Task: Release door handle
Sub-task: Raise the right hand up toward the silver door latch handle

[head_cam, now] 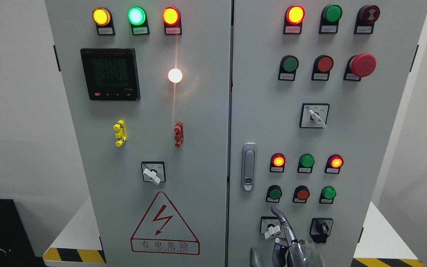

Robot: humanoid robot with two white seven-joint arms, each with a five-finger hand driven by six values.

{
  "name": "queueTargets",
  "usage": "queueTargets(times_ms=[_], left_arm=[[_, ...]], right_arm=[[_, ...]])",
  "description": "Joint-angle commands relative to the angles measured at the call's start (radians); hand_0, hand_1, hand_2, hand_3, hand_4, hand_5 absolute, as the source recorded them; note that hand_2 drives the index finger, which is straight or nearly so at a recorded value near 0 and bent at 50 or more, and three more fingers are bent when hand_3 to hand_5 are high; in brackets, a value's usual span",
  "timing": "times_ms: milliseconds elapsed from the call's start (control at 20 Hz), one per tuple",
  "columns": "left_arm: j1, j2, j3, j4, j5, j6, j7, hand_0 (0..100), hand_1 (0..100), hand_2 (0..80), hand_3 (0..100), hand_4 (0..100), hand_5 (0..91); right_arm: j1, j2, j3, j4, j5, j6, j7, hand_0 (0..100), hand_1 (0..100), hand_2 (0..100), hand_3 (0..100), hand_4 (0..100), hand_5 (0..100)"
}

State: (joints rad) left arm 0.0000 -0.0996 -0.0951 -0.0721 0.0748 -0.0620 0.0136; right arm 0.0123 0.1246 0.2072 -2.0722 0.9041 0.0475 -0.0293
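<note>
Right hand point(291, 244) sits low on the right door, below the door handle point(249, 167) and clear of it, fingers point(281, 218) loosely spread, holding nothing; to finish the release, draw straight back from the handle, avoiding the white switch point(272, 230) beside it.

Bare panel lying open around the door handle point(249, 167)

Buttons point(302, 163) are crowding its right; the rotary switch point(272, 230) is sitting below, just beside the robot hand point(291, 244) at lower centre.
</note>
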Motion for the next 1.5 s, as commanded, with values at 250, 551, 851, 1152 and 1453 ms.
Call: queueTargets(times_ms=[250, 551, 851, 1152, 1453], left_arm=[[0.017, 0.0, 0.0, 0.0, -0.001, -0.001, 0.0, 12, 56, 0.0, 0, 0, 0.0], [0.017, 0.0, 0.0, 0.0, 0.0, -0.001, 0.0, 12, 56, 0.0, 0, 0, 0.0], [0.017, 0.0, 0.0, 0.0, 0.0, -0.001, 0.0, 12, 56, 0.0, 0, 0, 0.0], [0.017, 0.0, 0.0, 0.0, 0.0, -0.001, 0.0, 12, 56, 0.0, 0, 0, 0.0], [0.017, 0.0, 0.0, 0.0, 0.0, -0.001, 0.0, 12, 56, 0.0, 0, 0, 0.0]], right_arm=[[-0.097, 0.0, -0.002, 0.052, 0.266, 0.003, -0.001, 52, 36, 9, 100, 100, 100], [-0.129, 0.0, 0.0, 0.09, 0.36, 0.002, -0.003, 53, 36, 9, 100, 100, 100], [-0.135, 0.0, 0.006, 0.113, 0.47, 0.0, -0.009, 53, 33, 9, 100, 100, 100], [-0.141, -0.003, 0.023, 0.132, 0.559, -0.003, -0.012, 52, 29, 8, 100, 99, 100], [-0.181, -0.002, 0.037, 0.173, 0.598, 0.002, -0.012, 51, 28, 7, 100, 98, 100]])
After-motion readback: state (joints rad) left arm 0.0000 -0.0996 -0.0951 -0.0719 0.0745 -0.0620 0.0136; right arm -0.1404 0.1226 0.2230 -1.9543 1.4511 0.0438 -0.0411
